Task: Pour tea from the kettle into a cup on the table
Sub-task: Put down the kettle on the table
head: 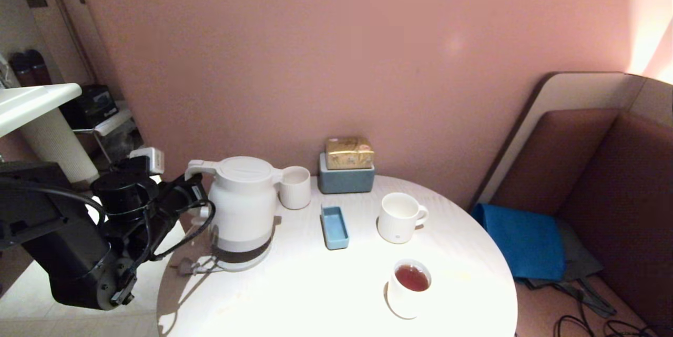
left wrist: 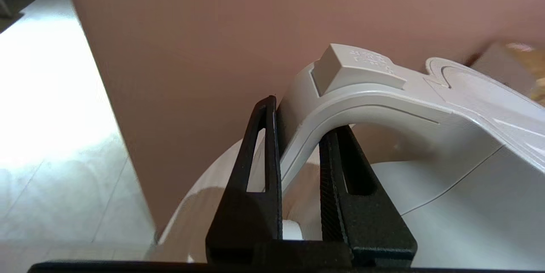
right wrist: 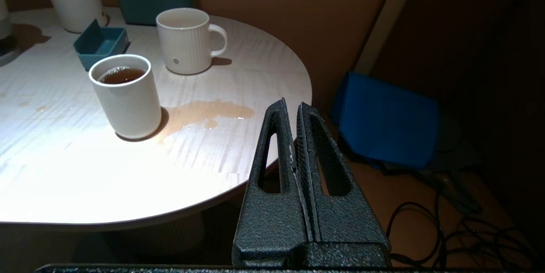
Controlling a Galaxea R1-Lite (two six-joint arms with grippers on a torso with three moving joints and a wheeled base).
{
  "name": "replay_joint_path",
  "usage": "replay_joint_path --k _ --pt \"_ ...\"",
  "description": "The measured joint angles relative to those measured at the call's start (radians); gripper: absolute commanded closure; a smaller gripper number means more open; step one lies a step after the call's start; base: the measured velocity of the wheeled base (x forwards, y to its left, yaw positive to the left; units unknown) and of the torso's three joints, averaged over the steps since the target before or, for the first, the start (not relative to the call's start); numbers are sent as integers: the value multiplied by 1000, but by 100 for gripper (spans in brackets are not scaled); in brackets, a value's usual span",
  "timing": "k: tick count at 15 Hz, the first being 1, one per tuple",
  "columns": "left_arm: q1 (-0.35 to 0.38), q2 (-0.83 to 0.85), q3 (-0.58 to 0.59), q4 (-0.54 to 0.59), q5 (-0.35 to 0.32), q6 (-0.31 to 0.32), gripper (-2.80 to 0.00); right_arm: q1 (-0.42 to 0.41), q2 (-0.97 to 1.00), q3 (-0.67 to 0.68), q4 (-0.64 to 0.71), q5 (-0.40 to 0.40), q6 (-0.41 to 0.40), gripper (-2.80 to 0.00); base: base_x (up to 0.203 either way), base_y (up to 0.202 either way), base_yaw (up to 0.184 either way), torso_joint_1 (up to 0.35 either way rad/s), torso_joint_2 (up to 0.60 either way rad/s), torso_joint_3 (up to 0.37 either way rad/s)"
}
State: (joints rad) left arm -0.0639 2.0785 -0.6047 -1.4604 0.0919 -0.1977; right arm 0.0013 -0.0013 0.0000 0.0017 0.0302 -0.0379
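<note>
Two fingers of your left gripper (left wrist: 300, 136) are clamped on the loop handle (left wrist: 340, 98) of the kettle (head: 243, 205), which is held just above its base at the left of the desk (head: 326, 295); the plain white cup (head: 409, 288), already holding tea (head: 411, 277), sits near the front edge, well apart to the kettle's right; a pale brown puddle (right wrist: 204, 113) lies beside it; your right gripper (right wrist: 296, 136) hangs off the desk's right edge, jaws together, empty; the left arm alone has the kettle, so judge any further pour as a carry rightward and toward you.
</note>
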Motion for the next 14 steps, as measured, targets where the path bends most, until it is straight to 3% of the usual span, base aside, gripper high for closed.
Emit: replay_joint_path --k 3,6,14 --pt "25 28 0 -3 -30 0 0 0 0 0 0 0 0 0 0 0 0 0 0 0" --pt "34 62 17 -64 -30 1 0 0 0 0 0 0 0 0 0 0 0 0 0 0" --pt "38 114 87 -73 -24 12 0 0 0 0 0 0 0 0 0 0 0 0 0 0"
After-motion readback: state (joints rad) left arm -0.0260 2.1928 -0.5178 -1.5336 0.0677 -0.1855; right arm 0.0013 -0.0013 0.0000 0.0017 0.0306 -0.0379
